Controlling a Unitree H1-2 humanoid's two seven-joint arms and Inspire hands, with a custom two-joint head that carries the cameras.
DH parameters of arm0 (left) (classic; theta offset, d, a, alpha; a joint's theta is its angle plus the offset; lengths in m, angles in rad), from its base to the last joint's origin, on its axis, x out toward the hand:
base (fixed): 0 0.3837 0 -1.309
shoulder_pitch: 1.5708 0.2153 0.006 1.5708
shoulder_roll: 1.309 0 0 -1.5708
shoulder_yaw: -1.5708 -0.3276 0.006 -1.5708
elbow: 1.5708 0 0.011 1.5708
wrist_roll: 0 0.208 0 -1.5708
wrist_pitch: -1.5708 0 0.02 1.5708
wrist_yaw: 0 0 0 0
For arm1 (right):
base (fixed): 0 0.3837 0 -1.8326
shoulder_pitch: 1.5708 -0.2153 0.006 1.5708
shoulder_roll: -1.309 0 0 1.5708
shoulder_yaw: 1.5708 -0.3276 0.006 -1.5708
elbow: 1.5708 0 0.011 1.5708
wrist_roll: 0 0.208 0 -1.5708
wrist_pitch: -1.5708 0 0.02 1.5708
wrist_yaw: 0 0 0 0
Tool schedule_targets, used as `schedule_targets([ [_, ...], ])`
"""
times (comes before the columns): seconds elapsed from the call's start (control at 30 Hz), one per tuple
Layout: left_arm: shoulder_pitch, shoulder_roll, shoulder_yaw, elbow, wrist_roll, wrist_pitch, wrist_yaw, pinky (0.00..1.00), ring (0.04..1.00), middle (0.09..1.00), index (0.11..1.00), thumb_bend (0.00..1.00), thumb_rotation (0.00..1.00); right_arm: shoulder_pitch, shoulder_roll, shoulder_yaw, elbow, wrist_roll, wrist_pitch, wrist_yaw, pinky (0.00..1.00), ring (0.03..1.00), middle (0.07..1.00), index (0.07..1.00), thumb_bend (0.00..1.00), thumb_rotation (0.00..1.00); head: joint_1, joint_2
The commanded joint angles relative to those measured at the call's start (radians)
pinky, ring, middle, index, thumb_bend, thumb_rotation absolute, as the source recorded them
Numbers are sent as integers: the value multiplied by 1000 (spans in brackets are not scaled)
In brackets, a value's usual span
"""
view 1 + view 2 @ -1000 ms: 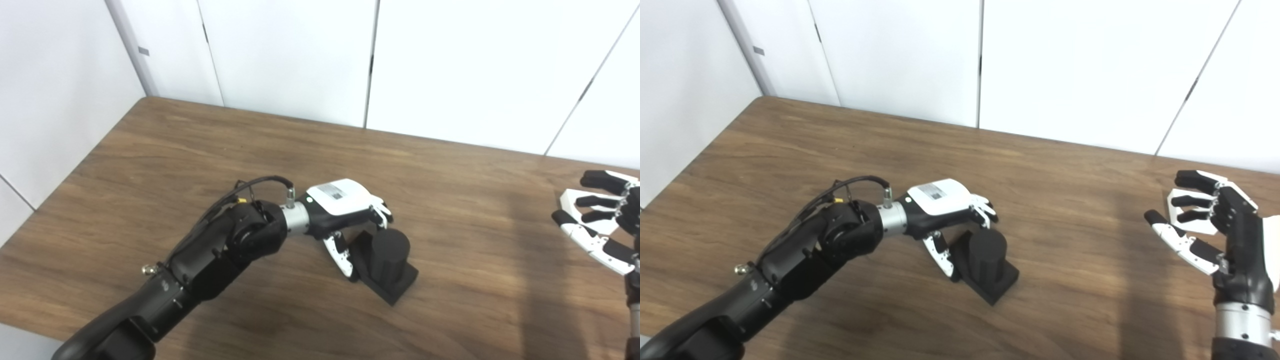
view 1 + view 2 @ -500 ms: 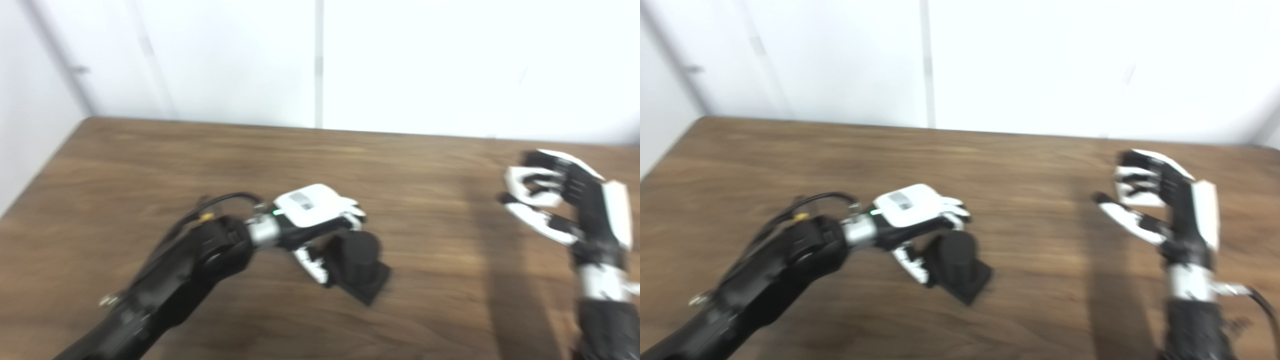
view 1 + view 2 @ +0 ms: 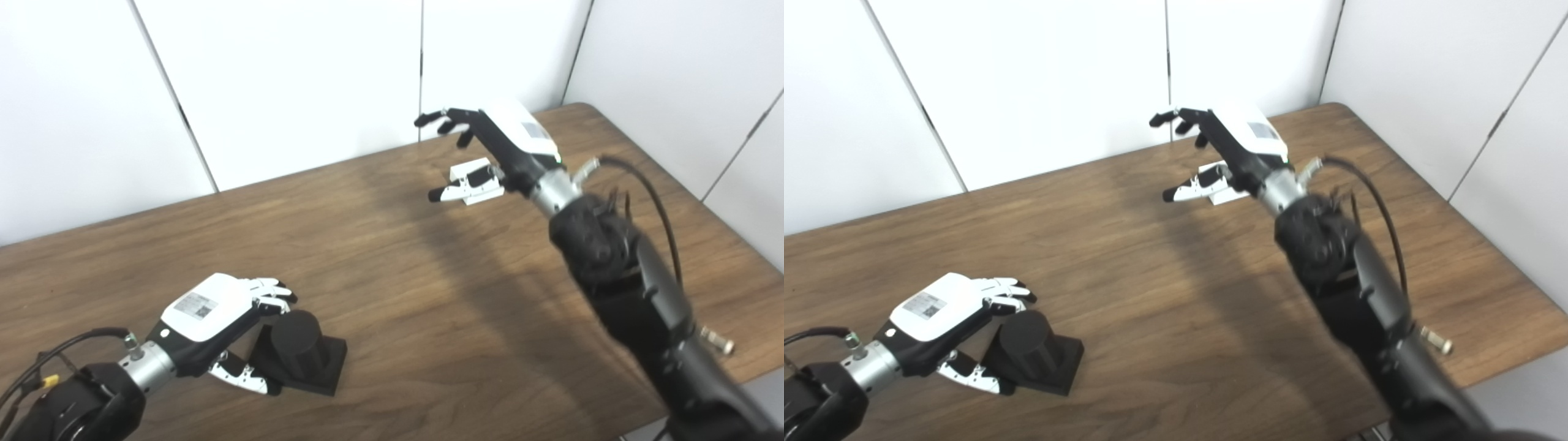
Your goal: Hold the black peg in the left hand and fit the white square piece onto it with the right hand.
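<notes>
Left eye view: wooden table (image 3: pixel 429 294), bare across the middle. Right hand (image 3: pixel 499 144) hovers near far right corner, fingers spread, holding nothing, above the white square piece (image 3: pixel 474 182). Left hand (image 3: pixel 211 318) near front left edge, fingers open around the black peg (image 3: pixel 297 346), thumb beside its base; firm grip not confirmed. Peg stands upright on table.

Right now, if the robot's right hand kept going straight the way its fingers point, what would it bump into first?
Probably the white wall panels. The right hand points toward the table's far edge, open, with the white square piece below it. Depth is hard to judge.
</notes>
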Motion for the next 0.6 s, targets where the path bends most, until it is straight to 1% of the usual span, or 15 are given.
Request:
schedule_targets([
  [0.0,22,59,-14,54,52,-20,-23,738,851,814,487,525,61,-77,-49,-3,13,-51,54,46,582,783,844,778,670,178,-13,-7],
  [0.1,20,64,-17,74,46,-25,-11,740,843,805,487,524,60,-124,-93,22,99,-88,61,78,616,809,859,799,677,176,-41,-27],
  [0.17,17,68,-24,86,41,-28,2,737,841,804,487,524,60,-146,-110,34,153,-95,50,77,650,826,862,799,682,165,-45,-33],
  [0.23,12,75,-39,99,36,-30,29,730,838,804,487,524,60,-169,-126,48,205,-96,35,80,660,833,864,800,687,164,-48,-37],
  [0.3,8,82,-52,108,35,-30,49,725,837,803,486,525,61,-194,-141,66,259,-95,22,91,696,867,886,816,693,163,-49,-38],
  [0.4,4,92,-66,107,43,-30,55,731,844,810,487,525,62,-232,-163,94,335,-94,3,107,736,894,908,830,698,181,-46,-40],
  [0.43,4,96,-70,107,44,-30,60,727,842,810,487,525,62,-247,-169,106,361,-95,0,117,756,902,917,837,703,206,-46,-40],
  [0.57,4,103,-75,108,40,-30,62,732,844,816,487,525,63,-286,-183,143,421,-96,0,139,777,912,931,848,710,247,-46,-40],
])
